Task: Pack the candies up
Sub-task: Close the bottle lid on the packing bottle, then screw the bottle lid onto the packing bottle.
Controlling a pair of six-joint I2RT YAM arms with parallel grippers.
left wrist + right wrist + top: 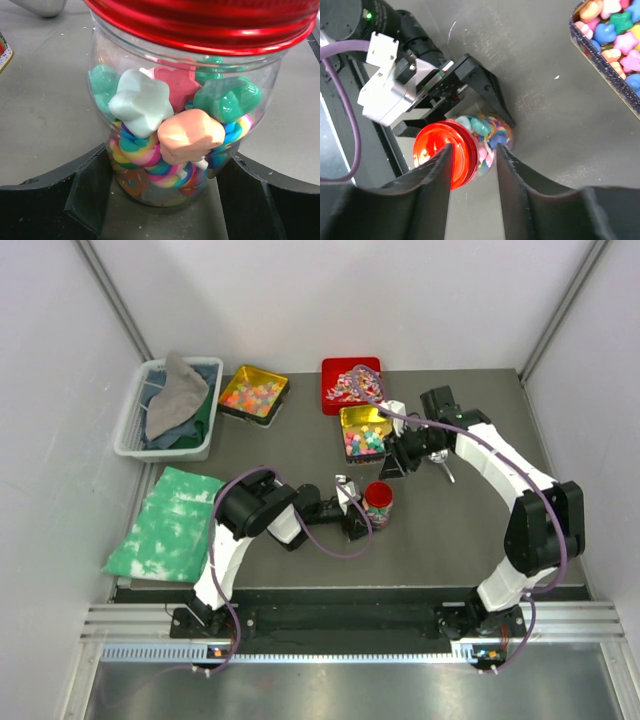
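Observation:
A clear jar (pixel 378 508) with a red lid (pixel 210 25) stands on the table, filled with candies (pixel 170 115): pastel star shapes above, rainbow twists below. My left gripper (pixel 358 518) is shut on the jar's base, one finger (pixel 85 190) on each side. Above and behind the jar hangs my right gripper (pixel 393 462). Its fingers are part way apart with nothing between them. In the right wrist view the jar (pixel 485 137) shows just below the right gripper (pixel 475 150). More candies fill a gold tin (pixel 365 432), a yellow tin (pixel 253 393) and a red tin (pixel 350 385).
A white basket (pixel 128 435) holding a grey cloth stands at the back left. A green cloth (pixel 165 525) lies in front of it. A small metal utensil (pixel 447 472) lies right of the right gripper. The open tin's edge (pixel 600 70) is close to the right gripper.

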